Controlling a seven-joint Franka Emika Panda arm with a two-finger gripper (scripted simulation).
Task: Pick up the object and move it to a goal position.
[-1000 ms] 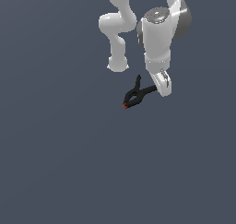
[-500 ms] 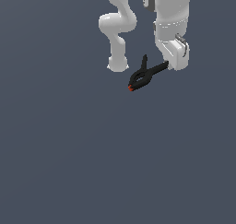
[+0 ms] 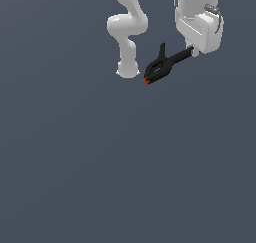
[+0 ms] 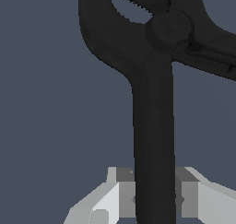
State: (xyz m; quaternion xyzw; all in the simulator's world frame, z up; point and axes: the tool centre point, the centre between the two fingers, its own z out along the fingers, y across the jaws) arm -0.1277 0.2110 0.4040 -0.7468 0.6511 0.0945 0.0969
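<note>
Black spring clamp (image 3: 161, 67) with red-orange tip sits at the exterior view's upper right, held by one handle, tip angled down toward the left; tool (image 4: 154, 197) clamped on that handle, grey pads (image 4: 125, 191) pressing both sides; white arm (image 3: 200, 22) above

The spring clamp (image 3: 161, 68) had a matt black, plastic-looking body with a smooth surface and faint soft shading around its pivot; its jaw tip was a flat red-orange. The arm (image 3: 129, 27) showed smooth, glossy white shells with soft highlights. The gripper (image 4: 154, 197) fingers (image 4: 120, 195) appeared as smooth light grey parts with darker grey pads. The ground surface (image 3: 100, 162) was a uniform matt slate grey.
</note>
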